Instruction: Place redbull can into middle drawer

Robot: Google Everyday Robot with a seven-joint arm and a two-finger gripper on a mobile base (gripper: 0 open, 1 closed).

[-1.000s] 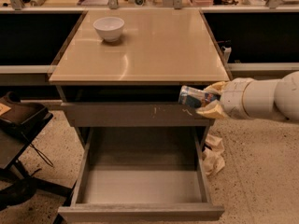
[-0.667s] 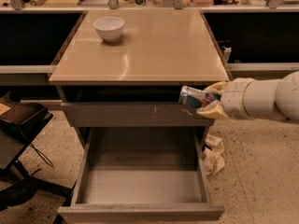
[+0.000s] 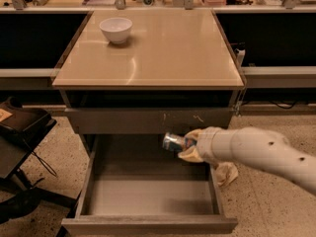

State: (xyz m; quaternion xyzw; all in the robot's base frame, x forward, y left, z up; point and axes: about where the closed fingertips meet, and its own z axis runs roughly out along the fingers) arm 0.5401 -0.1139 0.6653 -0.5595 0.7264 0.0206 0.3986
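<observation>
One arm enters from the right edge, and only its pale, rounded forearm [image 3: 256,149] is in view; its upper part and the base are cut off. Much of the redbull can [image 3: 173,142] is covered by the gripper [image 3: 186,144], so only its left end and a short stretch of its silver-and-blue side can be seen. Its markings cannot be read. The rear wall of the middle drawer [image 3: 148,194] is in deep shadow under the scratched drawer front [image 3: 148,120] and is hard to make out. A pale crumpled object [image 3: 227,173] lies below the forearm beside the drawer's right wall; what it is cannot be told. The shelf along the back is cut off at the top edge.

The can is slim and shiny. It lies at a tilt, with one end pointing left. It is held in the air over the right rear part of the open drawer, just below the scratched front and clear of the drawer floor. How far back it sits cannot be judged.

The forearm slopes down and leftward to the drawer's right side. The tan fingers [image 3: 191,155] are closed on the can, one above it and one below.

The drawer is pulled well out, showing a smooth grey floor. A white bowl [image 3: 116,29] stands on the beige cabinet top [image 3: 163,53], toward its left rear corner and well apart from the can.
</observation>
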